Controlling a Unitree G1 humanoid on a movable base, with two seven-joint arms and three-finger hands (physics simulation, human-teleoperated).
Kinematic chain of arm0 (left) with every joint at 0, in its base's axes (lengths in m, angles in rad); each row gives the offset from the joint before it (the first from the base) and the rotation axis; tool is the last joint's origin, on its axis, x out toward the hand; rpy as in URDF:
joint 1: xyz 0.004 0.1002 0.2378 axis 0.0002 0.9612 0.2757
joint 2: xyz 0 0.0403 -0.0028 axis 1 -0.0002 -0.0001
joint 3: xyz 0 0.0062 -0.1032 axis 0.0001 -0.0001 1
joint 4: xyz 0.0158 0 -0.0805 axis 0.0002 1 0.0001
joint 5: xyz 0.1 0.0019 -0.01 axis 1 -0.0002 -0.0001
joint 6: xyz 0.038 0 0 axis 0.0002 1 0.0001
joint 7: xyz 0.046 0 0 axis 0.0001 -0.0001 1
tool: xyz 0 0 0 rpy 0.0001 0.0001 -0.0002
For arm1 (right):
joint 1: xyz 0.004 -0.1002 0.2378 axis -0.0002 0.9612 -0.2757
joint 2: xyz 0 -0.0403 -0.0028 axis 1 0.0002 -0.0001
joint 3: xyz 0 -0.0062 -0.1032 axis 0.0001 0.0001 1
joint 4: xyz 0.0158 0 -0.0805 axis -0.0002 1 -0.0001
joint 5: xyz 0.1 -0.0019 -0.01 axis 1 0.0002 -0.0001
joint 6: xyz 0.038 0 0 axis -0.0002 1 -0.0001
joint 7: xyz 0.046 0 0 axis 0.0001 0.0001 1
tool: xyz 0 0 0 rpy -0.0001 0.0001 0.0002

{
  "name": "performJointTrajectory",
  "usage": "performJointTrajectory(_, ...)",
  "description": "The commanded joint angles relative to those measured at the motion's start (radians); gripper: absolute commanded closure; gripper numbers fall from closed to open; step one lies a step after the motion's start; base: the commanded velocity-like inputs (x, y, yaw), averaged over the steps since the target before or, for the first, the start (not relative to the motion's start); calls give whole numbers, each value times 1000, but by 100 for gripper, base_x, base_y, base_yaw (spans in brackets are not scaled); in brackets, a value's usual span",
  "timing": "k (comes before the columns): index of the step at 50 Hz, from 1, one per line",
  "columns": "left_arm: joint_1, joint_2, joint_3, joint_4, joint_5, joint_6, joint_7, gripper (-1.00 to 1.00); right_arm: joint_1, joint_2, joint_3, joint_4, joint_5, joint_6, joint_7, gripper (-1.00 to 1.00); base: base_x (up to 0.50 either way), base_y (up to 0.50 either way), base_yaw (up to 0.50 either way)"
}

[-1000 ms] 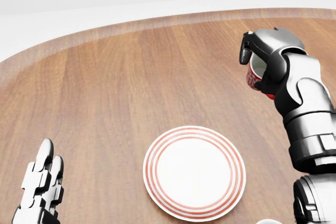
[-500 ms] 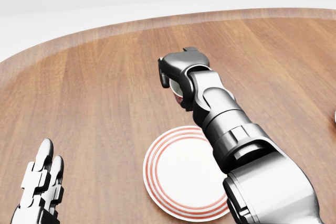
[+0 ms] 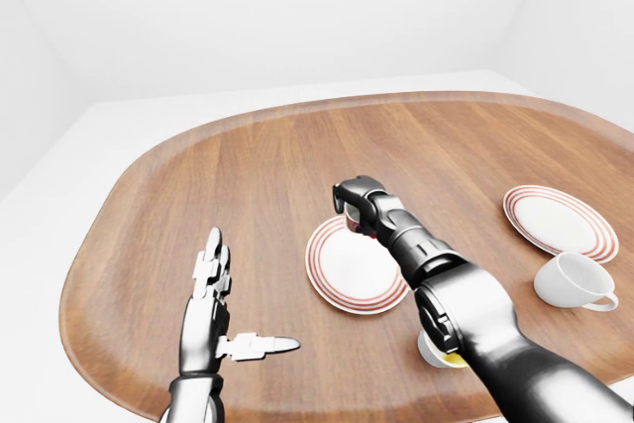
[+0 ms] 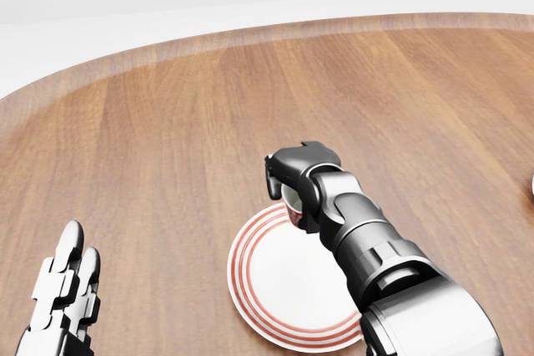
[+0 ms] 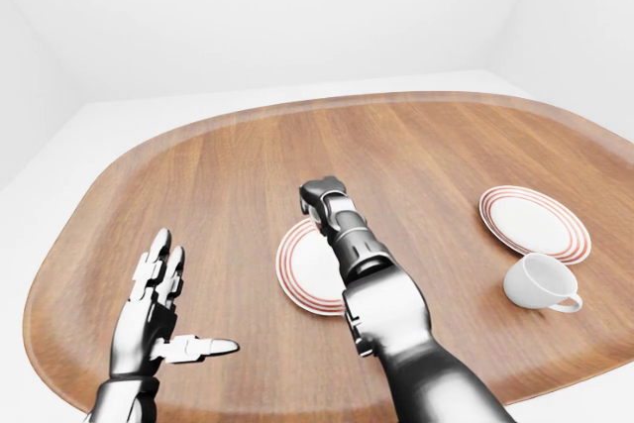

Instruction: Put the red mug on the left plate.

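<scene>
The red mug [image 4: 293,206] is held in my right hand [image 4: 288,183], whose fingers close round it and hide most of it. Only a bit of its rim and red wall shows. The hand holds it over the top edge of the left plate [image 4: 284,289], a white plate with red rings; whether the mug touches the plate I cannot tell. In the left-eye view the mug [image 3: 364,232] shows just under the hand at the plate's [image 3: 347,279] upper rim. My left hand [image 3: 213,294] is open and empty, with its fingers spread, to the left of the plate.
A second red-ringed plate [image 3: 560,220] lies at the right of the wooden table [image 3: 248,175]. A white cup [image 3: 575,279] stands upright below it. A small yellow thing [image 3: 448,357] shows partly under my right forearm.
My right hand has carried the mug from the right side leftward, then down toward the left plate's top edge. The left hand has not moved.
</scene>
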Motion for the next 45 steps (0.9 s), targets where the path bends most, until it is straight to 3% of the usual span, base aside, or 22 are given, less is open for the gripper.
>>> performJointTrajectory(1, 7, -2, -14, 4, 40, 0, 8, -100, 89, -13, -23, 17, 50, 0, -66, 100, 0, 0, 0)
performJointTrajectory(24, -7, 5, -2, 11, 9, 0, 8, -100, 159, 40, -34, 27, 19, -51, -71, 100, 0, 0, 0)
performJointTrajectory(28, -1, 2, -4, 7, 14, 0, 6, -100, 174, 45, -33, 30, -8, -35, -72, 100, 0, 0, 0)
performJointTrajectory(38, -3, 1, -1, 8, 10, 0, 1, -100, 193, 58, -54, 33, -34, -41, -70, 100, 0, 0, 0)
performJointTrajectory(45, -3, -1, 3, 9, 8, 0, -3, -100, 202, 57, -56, 34, -66, -23, -76, 100, 0, 0, 0)
